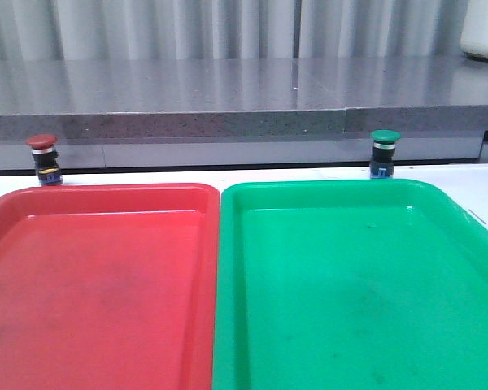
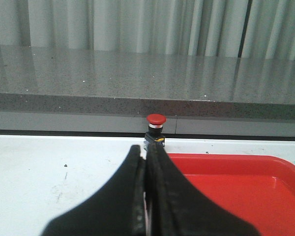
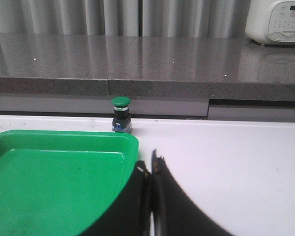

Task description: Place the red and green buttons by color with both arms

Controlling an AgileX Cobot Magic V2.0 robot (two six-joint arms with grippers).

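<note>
The red button [image 1: 43, 159] stands upright on the white table behind the far left corner of the red tray [image 1: 98, 276]. It also shows in the left wrist view [image 2: 156, 129], just beyond my left gripper [image 2: 145, 152], which is shut and empty. The green button [image 1: 384, 152] stands upright behind the far edge of the green tray [image 1: 358, 284]. In the right wrist view the green button [image 3: 121, 114] is well beyond my right gripper [image 3: 150, 164], which is shut and empty beside the tray's corner. Neither gripper shows in the front view.
The red and green trays sit side by side, touching, across the near table. A grey stone ledge [image 1: 228, 106] runs along the back behind both buttons. A white appliance [image 3: 278, 19] stands on the ledge at the far right.
</note>
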